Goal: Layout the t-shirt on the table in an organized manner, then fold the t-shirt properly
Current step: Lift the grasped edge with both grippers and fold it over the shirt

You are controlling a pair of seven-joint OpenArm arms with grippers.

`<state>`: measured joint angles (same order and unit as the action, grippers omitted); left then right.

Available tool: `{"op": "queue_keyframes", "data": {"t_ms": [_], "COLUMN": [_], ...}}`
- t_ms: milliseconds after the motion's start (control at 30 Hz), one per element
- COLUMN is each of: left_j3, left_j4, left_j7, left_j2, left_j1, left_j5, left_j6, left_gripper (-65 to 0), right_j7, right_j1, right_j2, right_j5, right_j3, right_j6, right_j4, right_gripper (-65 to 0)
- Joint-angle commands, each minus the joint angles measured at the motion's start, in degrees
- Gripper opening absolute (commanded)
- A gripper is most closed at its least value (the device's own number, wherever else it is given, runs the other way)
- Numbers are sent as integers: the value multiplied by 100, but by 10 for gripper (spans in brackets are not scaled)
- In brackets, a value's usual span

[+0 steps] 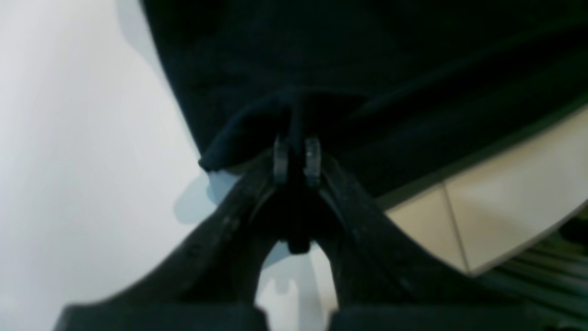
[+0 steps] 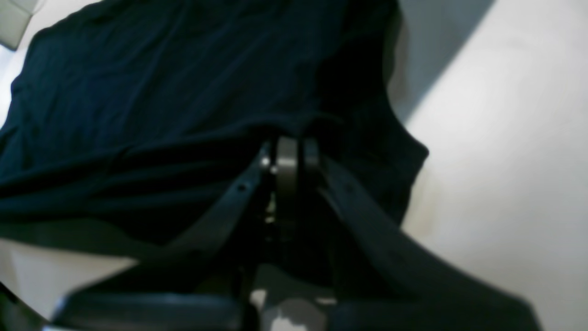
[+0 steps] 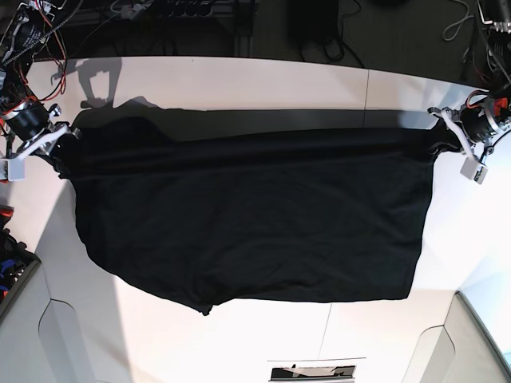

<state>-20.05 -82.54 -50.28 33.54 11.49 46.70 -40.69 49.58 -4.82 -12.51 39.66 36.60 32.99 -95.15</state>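
Observation:
The black t-shirt (image 3: 247, 215) hangs stretched wide between my two arms above the white table (image 3: 263, 84), its lower part draping toward the front. No graphic shows. My left gripper (image 1: 296, 158) is shut on a bunched corner of the t-shirt (image 1: 367, 69); in the base view this gripper (image 3: 444, 137) is at the right. My right gripper (image 2: 294, 158) is shut on the other top corner of the t-shirt (image 2: 161, 92); in the base view it (image 3: 62, 144) is at the left. The held fabric hides the fingertips' inner faces.
A thin seam line (image 3: 367, 88) crosses the table at the back right. Cables and dark equipment (image 3: 192, 16) lie beyond the far edge. A dark bin with coloured items (image 3: 9, 267) stands at the left front. Table cut-outs (image 3: 479, 335) sit at the front corners.

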Motion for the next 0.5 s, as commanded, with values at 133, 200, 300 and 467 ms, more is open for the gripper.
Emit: {"op": "queue_keyframes", "data": {"t_ms": [133, 200, 300, 467], "left_j3": [490, 612, 752, 1056], "left_j4": [542, 743, 1016, 1469], "left_j7": [232, 245, 299, 463], "left_j2": [190, 221, 297, 313], "left_j1": [-909, -1191, -1556, -2046], "left_j5": [-457, -492, -544, -551], "left_j6": [69, 69, 69, 69], "left_gripper": [-640, -640, -640, -598], "right_j7": [-267, -264, -269, -269], "right_j1": [514, 697, 914, 1165], "right_j2": [-111, -114, -111, -111], "right_j5": [13, -81, -245, -238], "right_j3": [-111, -111, -114, -116], "right_j6": [-63, -63, -63, -63], "right_j4": [470, 651, 896, 1381], "right_gripper": [-650, -650, -650, -650]}}
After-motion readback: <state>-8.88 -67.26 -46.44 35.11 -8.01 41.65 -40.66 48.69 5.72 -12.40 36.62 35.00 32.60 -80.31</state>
